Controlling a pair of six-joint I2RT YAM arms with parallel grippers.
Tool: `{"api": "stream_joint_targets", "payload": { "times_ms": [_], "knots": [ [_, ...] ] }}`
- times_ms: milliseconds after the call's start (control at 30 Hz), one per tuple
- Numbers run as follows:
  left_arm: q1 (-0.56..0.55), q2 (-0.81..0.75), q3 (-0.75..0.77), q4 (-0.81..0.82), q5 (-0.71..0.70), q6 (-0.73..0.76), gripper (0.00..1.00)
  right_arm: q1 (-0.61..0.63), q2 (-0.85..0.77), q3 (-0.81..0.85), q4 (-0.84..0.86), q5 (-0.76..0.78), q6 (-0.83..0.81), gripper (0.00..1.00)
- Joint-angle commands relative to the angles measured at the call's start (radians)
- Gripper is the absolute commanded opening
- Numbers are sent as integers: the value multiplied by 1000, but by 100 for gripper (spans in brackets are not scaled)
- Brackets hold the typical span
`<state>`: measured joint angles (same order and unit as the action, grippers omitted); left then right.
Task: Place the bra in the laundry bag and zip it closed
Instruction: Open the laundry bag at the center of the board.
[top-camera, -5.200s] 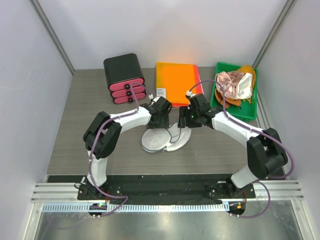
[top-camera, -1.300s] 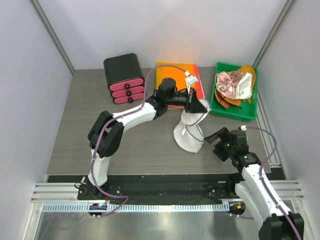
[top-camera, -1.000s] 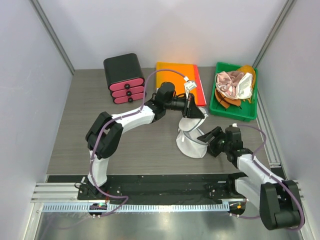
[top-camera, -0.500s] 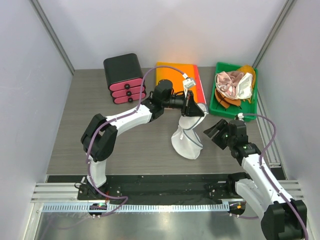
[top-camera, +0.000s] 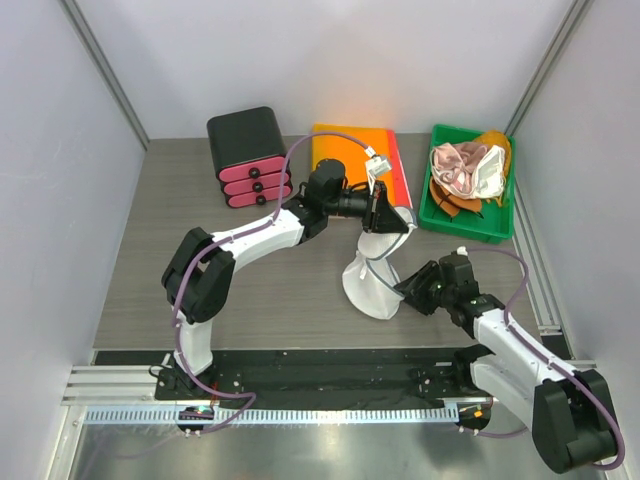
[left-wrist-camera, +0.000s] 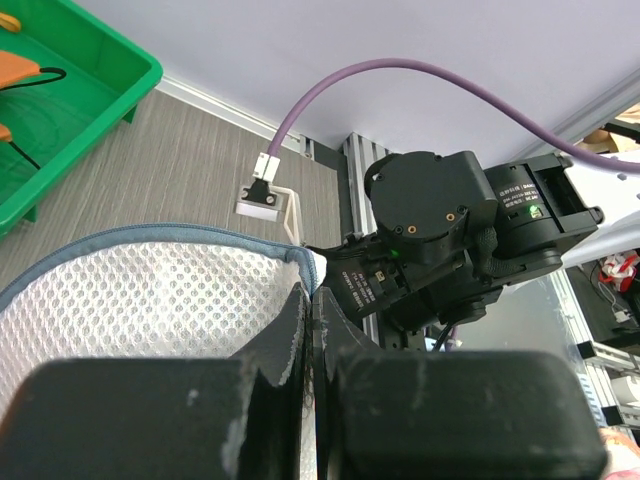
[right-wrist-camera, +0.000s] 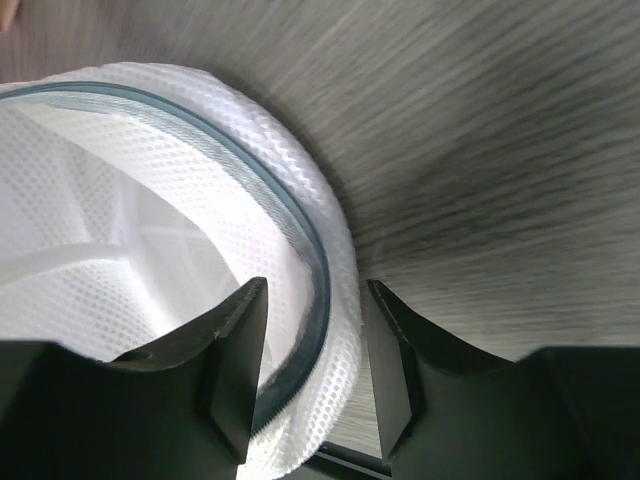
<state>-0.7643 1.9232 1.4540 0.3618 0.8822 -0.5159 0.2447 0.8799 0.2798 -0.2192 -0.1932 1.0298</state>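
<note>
Two pincers are at work on one laundry bag (top-camera: 372, 285). The left pincer (top-camera: 385, 215) is clamped shut on the top edge of the bag. In its wrist view the two fingers (left-wrist-camera: 150, 420) press together with only a fold of dark rim and white mesh (left-wrist-camera: 150, 300) between them. The bag hangs below this pincer, and its lower end reaches the table (top-camera: 270, 290).

The right pincer (top-camera: 408, 290) sits just beside the low part of the bag. Its jaws stand partly open, and the bag's dark-edged rim (right-wrist-camera: 312, 290) passes between the two fingers (right-wrist-camera: 235, 370). Whether they touch the rim cannot be told, and that wrist view is blurred towards the top.

Beyond the left pincer lies one flat orange folder (top-camera: 350, 155), partly covered by the arm. To the folder's left is one black box (top-camera: 245, 135) with three pink drawers (top-camera: 255, 185). Beyond the right pincer stands one green tray (top-camera: 470, 228) holding a heap of clothes (top-camera: 465, 168) in pink, white and orange. The single pieces in the heap cannot be told apart. The bag's inside is hidden from above.
</note>
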Motion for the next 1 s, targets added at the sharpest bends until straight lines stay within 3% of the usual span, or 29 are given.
{"api": "stream_joint_targets", "payload": {
  "times_ms": [0,167,300,400,600,633,733,967],
  "knots": [
    [2,-38,19,25,4,-6,0,24,21,18,127,-15,52,46],
    [2,-39,22,17,4,-6,0,30,24,22,133,-9,55,41],
    [2,-41,23,8,-3,-6,0,31,21,33,136,17,47,13],
    [2,-52,20,-1,-29,-4,0,31,-7,106,53,99,-23,1],
    [2,-67,57,-15,-156,-36,0,30,-120,233,-51,377,-116,1],
    [2,-72,60,-24,-236,-36,0,28,-171,230,-51,441,-111,1],
    [6,-104,45,-50,-424,-47,0,28,-270,207,-46,514,-91,1],
    [10,-230,-139,43,-684,-85,0,28,-491,47,-55,610,-24,1]
  ]
}}
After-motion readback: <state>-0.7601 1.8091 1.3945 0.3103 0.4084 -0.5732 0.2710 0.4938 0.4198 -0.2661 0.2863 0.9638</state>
